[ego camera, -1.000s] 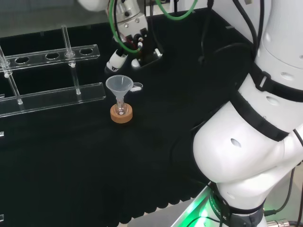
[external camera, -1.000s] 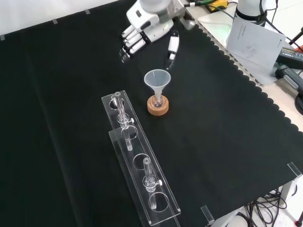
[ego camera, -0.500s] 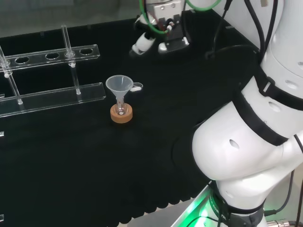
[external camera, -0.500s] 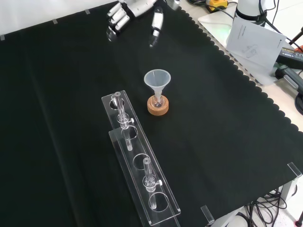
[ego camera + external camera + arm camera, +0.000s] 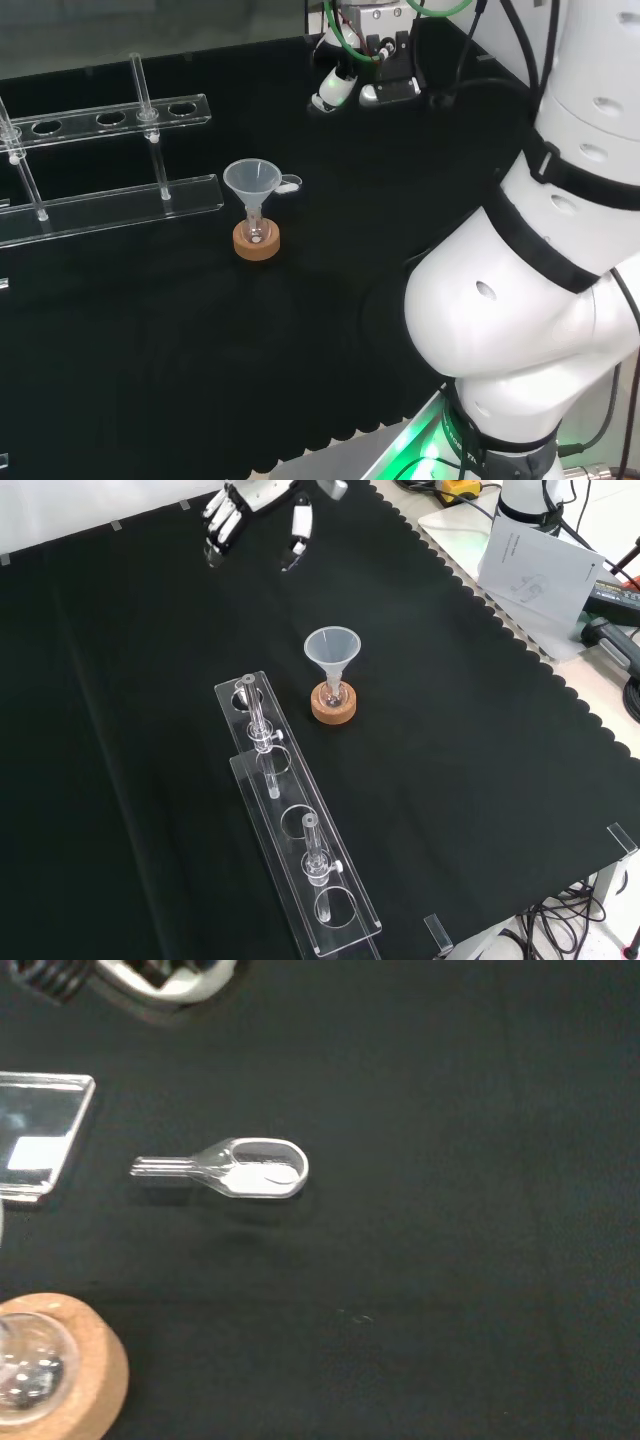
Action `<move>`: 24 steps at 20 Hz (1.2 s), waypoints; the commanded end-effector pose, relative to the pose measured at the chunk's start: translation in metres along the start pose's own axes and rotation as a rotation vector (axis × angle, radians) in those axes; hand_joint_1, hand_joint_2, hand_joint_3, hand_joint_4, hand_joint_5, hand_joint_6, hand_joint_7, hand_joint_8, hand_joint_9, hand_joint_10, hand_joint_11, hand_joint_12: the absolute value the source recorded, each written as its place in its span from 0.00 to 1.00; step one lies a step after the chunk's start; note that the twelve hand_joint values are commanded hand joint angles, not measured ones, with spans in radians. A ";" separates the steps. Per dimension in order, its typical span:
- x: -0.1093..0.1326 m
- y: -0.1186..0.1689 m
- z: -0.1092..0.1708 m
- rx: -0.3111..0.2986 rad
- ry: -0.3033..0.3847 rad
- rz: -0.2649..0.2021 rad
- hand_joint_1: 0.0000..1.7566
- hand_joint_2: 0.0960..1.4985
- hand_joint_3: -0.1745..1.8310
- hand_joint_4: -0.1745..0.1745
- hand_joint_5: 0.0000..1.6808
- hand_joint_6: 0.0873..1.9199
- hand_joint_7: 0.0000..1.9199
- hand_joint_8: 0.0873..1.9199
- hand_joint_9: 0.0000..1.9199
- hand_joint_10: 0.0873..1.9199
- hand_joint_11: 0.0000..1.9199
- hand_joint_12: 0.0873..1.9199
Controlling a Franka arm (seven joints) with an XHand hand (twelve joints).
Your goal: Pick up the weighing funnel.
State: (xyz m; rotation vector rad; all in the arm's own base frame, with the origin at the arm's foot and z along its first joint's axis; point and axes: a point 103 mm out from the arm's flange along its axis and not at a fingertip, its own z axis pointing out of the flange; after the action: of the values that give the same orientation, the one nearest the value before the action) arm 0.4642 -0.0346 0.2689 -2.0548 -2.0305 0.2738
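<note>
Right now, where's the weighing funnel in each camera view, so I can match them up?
Head view: the weighing funnel lies on the cloth, just right of the funnel.
Front view: too faint against the cloth to place.
Wrist view: it lies flat near the middle, apart from the cork ring.
Shared landmark: the cork ring under the funnel.

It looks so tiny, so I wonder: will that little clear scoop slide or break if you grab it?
The weighing funnel looks thin and clear, so it is probably light and breakable. It lies flat on the cloth, so sliding seems unlikely.
</note>
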 end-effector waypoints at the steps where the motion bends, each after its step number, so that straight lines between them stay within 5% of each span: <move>1: -0.028 0.036 0.024 0.008 0.002 -0.017 0.49 0.41 0.35 0.38 0.31 0.00 0.13 0.33 0.26 0.30 0.14 0.71; 8: -0.034 0.059 0.052 0.038 0.010 -0.045 0.48 0.39 0.37 0.39 0.33 0.00 0.14 0.33 0.28 0.30 0.15 0.70; 24: 0.007 0.104 0.118 0.126 -0.089 -0.079 0.47 0.39 0.37 0.39 0.35 0.00 0.16 0.34 0.30 0.29 0.17 0.69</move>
State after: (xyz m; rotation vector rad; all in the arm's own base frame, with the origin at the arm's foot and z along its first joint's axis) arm 0.5169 -0.0401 0.1398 -1.9273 -2.0574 0.4398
